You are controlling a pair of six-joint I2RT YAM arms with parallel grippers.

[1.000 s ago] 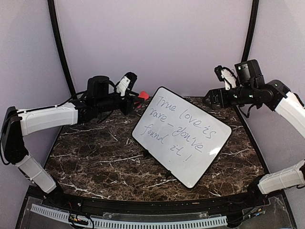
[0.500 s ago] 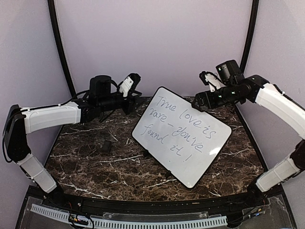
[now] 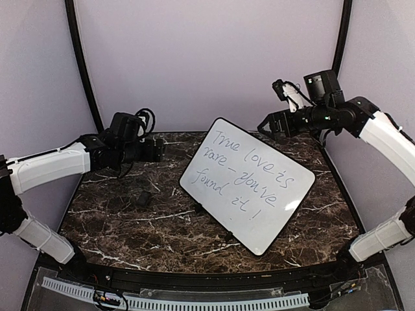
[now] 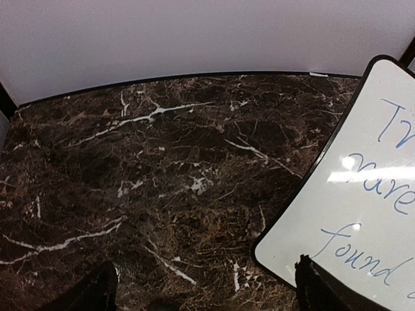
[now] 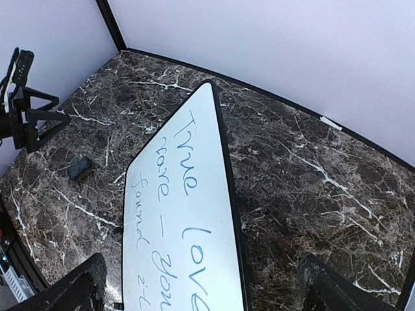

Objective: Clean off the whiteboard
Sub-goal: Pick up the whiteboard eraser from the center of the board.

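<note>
1. Whiteboard (image 3: 246, 188) lies at an angle on the table (image 3: 110, 220), right of centre. Its blue-grey writing is all there, so erasing is not yet begun.
2. Left gripper (image 3: 157, 150) hovers over the far left of the table, jaws wide apart and empty.
3. Small dark block (image 3: 143, 197), likely the eraser, lies nearer than that gripper and left of the board, touching neither.
4. Right gripper (image 3: 267, 124) hangs above the board's far corner, jaws spread, holding nothing.
5. Step in hand, as I judge it: fetching the eraser. Next, a gripper must drop onto the block, close on it, then carry it to the writing.
</note>
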